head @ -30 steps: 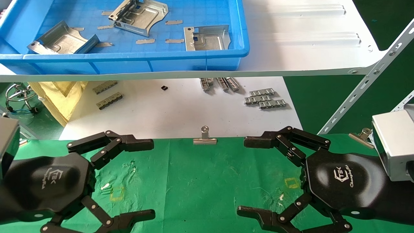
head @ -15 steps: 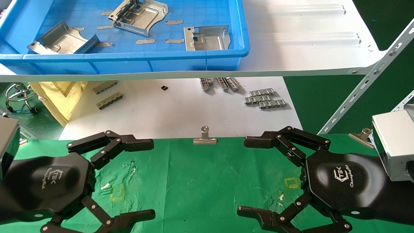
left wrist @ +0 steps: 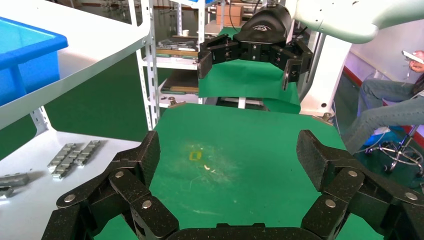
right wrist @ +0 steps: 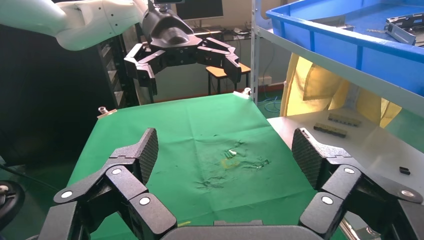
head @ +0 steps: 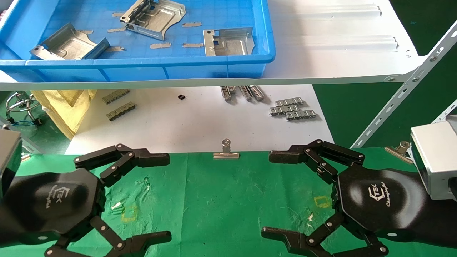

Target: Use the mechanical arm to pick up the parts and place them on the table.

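Note:
Three silver stamped parts lie in the blue bin up on the white shelf: one at the left (head: 68, 44), one at the back (head: 155, 16) and one at the right (head: 228, 42). Below, the green cloth table (head: 221, 200) carries two yellow square outlines, one on the left (head: 128, 213) and one on the right (head: 322, 202). My left gripper (head: 162, 196) hovers over the table's left side, open and holding nothing. My right gripper (head: 271, 194) hovers over the right side, also open and holding nothing. The two face each other across the cloth.
The blue bin (head: 142, 66) sits on the white shelf (head: 339, 46), overhanging a lower white sheet (head: 192, 121) with small grey ridged strips (head: 292, 109). Silver binder clips (head: 226, 152) hold the cloth's far edge. A slanted shelf brace (head: 403, 92) runs at the right.

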